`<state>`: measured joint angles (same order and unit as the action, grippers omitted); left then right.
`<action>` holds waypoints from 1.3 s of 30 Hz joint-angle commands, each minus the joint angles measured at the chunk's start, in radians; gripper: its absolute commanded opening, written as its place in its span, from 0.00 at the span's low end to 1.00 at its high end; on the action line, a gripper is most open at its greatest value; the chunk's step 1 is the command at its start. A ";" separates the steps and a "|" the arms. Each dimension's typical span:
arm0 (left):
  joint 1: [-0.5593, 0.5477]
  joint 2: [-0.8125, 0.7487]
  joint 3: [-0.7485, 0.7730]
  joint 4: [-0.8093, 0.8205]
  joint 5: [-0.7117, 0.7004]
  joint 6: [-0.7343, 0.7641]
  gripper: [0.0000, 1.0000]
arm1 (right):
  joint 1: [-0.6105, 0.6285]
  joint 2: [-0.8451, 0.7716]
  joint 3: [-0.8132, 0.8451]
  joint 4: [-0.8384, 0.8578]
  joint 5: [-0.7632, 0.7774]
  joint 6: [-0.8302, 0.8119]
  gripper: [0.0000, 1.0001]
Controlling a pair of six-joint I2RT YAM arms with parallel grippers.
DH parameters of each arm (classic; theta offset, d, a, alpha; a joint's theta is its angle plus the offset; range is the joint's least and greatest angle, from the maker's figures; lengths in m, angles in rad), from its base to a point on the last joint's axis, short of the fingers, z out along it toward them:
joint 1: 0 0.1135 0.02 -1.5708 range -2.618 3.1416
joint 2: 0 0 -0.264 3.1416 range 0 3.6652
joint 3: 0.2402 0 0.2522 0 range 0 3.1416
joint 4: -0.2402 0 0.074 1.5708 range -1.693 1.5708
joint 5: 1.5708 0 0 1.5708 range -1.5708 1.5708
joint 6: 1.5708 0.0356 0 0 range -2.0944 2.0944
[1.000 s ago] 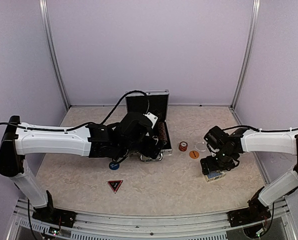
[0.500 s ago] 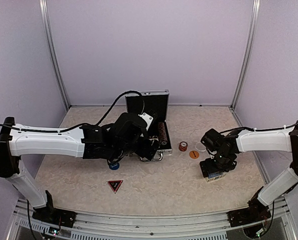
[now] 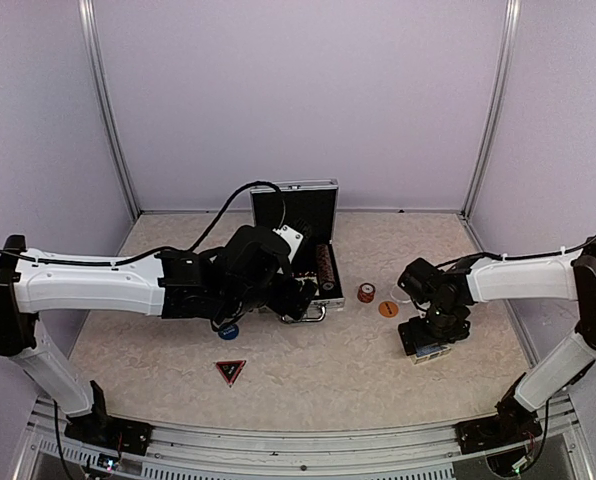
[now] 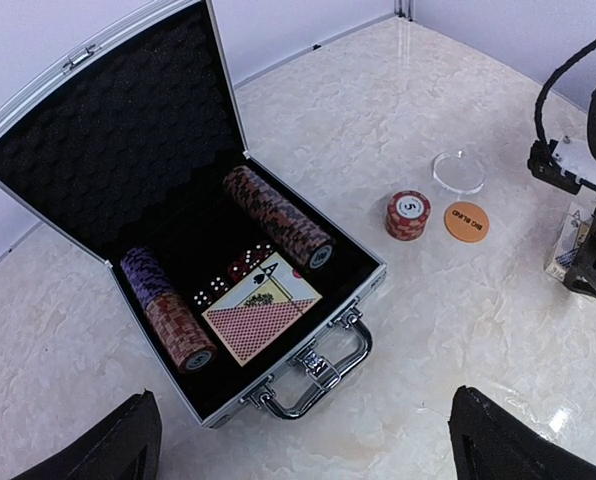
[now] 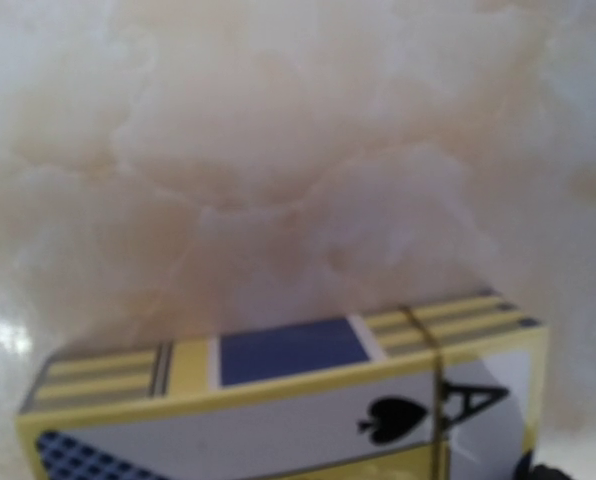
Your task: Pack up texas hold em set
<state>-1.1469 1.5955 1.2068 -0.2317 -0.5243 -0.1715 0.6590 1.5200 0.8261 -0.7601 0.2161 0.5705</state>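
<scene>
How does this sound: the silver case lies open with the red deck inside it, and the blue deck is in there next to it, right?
Not quite. The silver case is open and the red deck lies inside, but the blue deck is outside it, on the table beneath the right gripper. The top external view shows this.

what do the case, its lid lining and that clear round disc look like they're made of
Case: metal, probably aluminium; bright silver, shiny edges.
Lid lining: black foam, matte, with a dimpled egg-crate surface.
Clear round disc: likely transparent plastic, possibly glass; the table shows through and its rim glints.
</scene>
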 commanded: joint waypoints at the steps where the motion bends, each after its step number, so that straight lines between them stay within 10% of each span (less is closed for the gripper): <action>1: -0.003 -0.023 -0.009 0.031 0.016 0.002 0.99 | 0.007 0.025 0.004 0.001 -0.010 -0.010 1.00; 15: -0.039 0.016 0.031 0.114 0.140 0.053 0.99 | 0.008 -0.242 0.067 -0.007 -0.091 -0.025 1.00; 39: -0.085 0.832 0.749 0.149 0.518 0.411 0.99 | -0.009 -0.653 0.150 -0.092 0.154 0.088 1.00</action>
<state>-1.2507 2.3070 1.8778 -0.0845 -0.0696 0.2153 0.6312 0.9306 0.9684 -0.9119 0.4343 0.6304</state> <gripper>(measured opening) 0.989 0.997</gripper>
